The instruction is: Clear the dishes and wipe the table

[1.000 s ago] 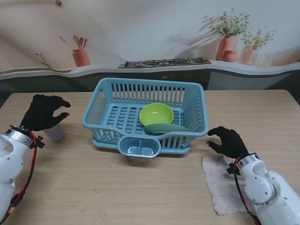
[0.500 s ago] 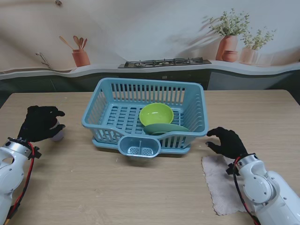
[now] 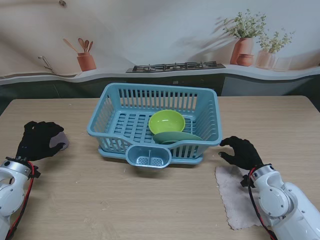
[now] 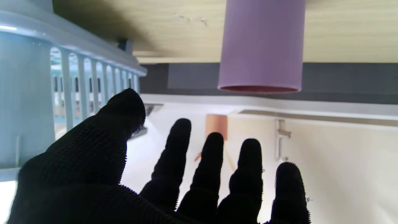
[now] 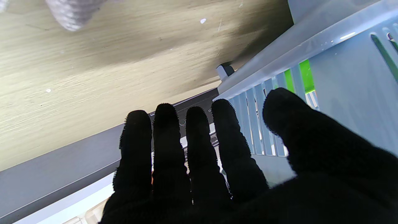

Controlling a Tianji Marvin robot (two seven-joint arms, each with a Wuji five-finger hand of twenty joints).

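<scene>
— Pale wood is what you have under everything: one table point(image 3: 150, 200), and on it one blue dish rack point(image 3: 157, 100) in the middle.

— What is in the rack?

— Two pieces. One lime-green bowl point(image 3: 167, 121), and one darker green plate point(image 3: 177, 136) lying just nearer to me than the bowl, touching it.

— And outside the rack?

— One lilac cup point(image 4: 261, 46), standing upright on the table to the left of the rack (from the stand you see only a sliver of it past the glove). One pale cloth point(image 3: 235, 192) lies flat on the right, nearer to me than the rack's right corner.

— The hands?

— Two, both black-gloved. Your left hand point(image 3: 39, 140) is just beside the cup with its fingers point(image 4: 174, 161) spread and nothing in them; the wrist view shows the cup beyond the fingertips, apart from them. Your right hand point(image 3: 242, 152) sits at the far edge of the cloth, near the rack's right corner, its fingers point(image 5: 164, 143) loosely side by side, the thumb apart, holding nothing.
</scene>
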